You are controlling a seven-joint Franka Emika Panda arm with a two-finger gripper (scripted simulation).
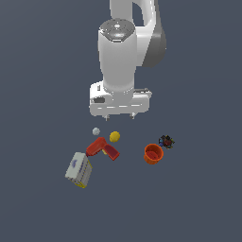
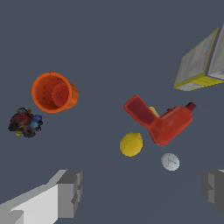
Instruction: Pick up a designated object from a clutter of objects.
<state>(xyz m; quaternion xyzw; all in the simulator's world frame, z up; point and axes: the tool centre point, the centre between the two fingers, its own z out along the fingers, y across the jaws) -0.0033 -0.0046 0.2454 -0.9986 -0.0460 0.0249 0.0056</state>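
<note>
Fingers (image 2: 65, 192) of the gripper (image 2: 142, 192) are hanging wide apart, gripping nothing. Moving left to right in the exterior view: white-grey box (image 1: 79, 170), red drill-shaped tool (image 1: 102, 148), then yellow ball (image 1: 114, 137) lying just beside it. Light, rigid and likely to roll; pinching across its middle is looking safest.

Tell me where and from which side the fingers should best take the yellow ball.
Probably from straight above, closing across the middle of the yellow ball. It is round, so any width serves, but the red drill lies close on one side and the small pale ball is near. The open gripper should set its fingers in the free gaps.
</note>
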